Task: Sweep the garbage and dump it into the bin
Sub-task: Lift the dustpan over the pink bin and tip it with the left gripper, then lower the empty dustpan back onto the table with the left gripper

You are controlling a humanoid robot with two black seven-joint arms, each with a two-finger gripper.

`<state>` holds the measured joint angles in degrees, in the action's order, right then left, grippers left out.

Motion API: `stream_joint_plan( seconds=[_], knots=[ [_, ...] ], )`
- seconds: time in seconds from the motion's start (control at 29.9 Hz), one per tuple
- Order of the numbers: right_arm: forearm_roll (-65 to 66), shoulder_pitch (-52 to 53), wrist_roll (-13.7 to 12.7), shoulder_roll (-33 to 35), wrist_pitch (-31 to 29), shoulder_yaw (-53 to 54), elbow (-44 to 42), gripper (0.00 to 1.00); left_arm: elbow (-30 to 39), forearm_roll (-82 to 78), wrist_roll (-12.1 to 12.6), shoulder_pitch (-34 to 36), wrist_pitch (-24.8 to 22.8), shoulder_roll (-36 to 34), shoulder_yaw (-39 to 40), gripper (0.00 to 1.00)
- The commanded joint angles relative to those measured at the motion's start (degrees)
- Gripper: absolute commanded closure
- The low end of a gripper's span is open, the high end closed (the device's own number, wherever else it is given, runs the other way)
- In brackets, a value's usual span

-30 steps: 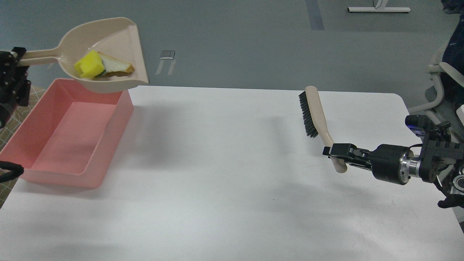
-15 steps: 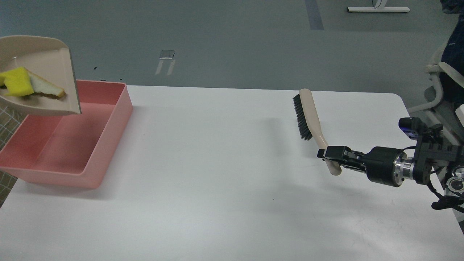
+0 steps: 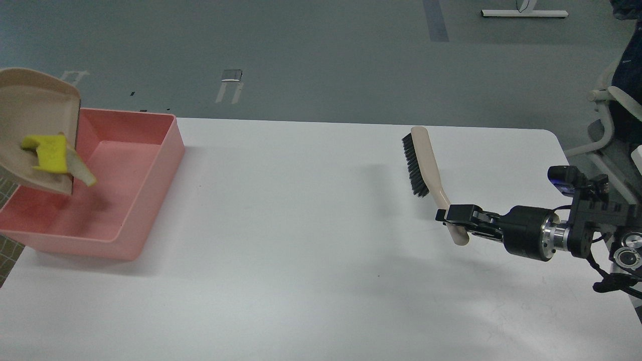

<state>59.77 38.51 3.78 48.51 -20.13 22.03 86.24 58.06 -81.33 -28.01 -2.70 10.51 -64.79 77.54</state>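
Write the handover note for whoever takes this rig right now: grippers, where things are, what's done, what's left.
Left gripper: out of view; the beige dustpan hangs tipped over the pink bin at the left edge.
Right gripper: shut on the brush handle, brush held over the white table.
Garbage: yellow sponge piece and bread wedge sit at the dustpan's lower lip, above the bin.
Done: sweeping; both scraps are off the table.
Left: finish tipping until both scraps land in the bin, then set the tools down.
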Motion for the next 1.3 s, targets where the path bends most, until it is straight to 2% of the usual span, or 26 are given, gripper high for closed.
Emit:
stream_joint_plan(
  seconds=[0.0, 0.2, 0.27, 0.33, 0.5, 0.57, 0.6, 0.67, 0.7, 0.74, 0.8, 0.97, 1.14, 1.27],
  knots=[
    [0.0, -0.02, -0.01, -0.17, 0.0, 0.12, -0.02, 1.0, -0.05, -0.5, 0.01, 0.15, 3.2, -1.04, -1.17, 1.0],
    [0.0, -0.02, -0.01, -0.35, -0.09, 0.21, -0.11, 1.0, 0.21, 10.64, 0.01, 3.66, 1.01, -4.81, -0.64, 1.0],
    [0.0, -0.02, -0.01, -0.35, -0.17, 0.21, -0.11, 1.0, 0.91, 16.8, 0.01, 5.51, -2.15, -6.84, -1.08, 1.0],
    [0.0, -0.02, 0.08, -0.26, -0.26, 0.3, -0.28, 1.0, 2.31, 23.29, 0.01, 8.05, -8.11, -8.07, -0.99, 1.0],
    [0.17, -0.63, 0.17, 0.53, -0.52, 0.3, -0.46, 1.0, 4.16, 29.81, 0.01, 12.71, -16.99, -7.73, -0.64, 1.0],
    [0.26, -0.81, 0.35, 1.14, -0.53, 0.3, -0.54, 1.0, 6.44, 31.31, 1.64, 13.6, -19.47, -6.5, -0.55, 1.0],
    [0.35, -0.89, 0.52, 1.58, -0.53, 0.3, -0.54, 1.0, 8.28, 32.19, 3.47, 13.86, -20.17, -5.01, -0.55, 1.0],
    [0.35, -0.9, 0.61, 1.93, -0.61, 0.3, -0.54, 1.0, 9.96, 32.72, 5.42, 14.04, -20.36, -3.25, -0.55, 1.0],
    [0.35, -0.9, 0.7, 2.28, -0.61, 0.3, -0.54, 1.0, 11.62, 32.81, 7.51, 14.82, -20.44, -1.41, -0.55, 1.0],
    [0.26, -0.9, 0.78, 2.55, -0.61, 0.3, -0.54, 1.0, 12.42, 32.81, 8.49, 15.35, -20.53, -0.44, -0.64, 1.0],
    [0.26, -1.07, 1.05, 3.25, -0.61, 0.3, -0.46, 1.0, 14.61, 32.81, 12.61, 17.72, -20.36, 4.82, -1.08, 1.0],
    [0.26, -1.25, 1.93, 4.66, -0.61, 0.21, -0.54, 1.0, 17.95, 31.94, 18.86, 18.88, -20.01, 14.66, -1.25, 1.0],
    [0.26, -2.47, 2.19, 5.54, -0.79, 0.12, -0.28, 1.0, 19.63, 26.58, 19.93, 18.96, -19.13, 21.36, -6.6, 1.0],
    [0.26, -2.57, 2.89, 6.15, -0.88, 0.03, -0.46, 1.0, 20.07, 22.45, 19.93, 19.14, -15.97, 27.68, -11.35, 1.0]
  ],
)
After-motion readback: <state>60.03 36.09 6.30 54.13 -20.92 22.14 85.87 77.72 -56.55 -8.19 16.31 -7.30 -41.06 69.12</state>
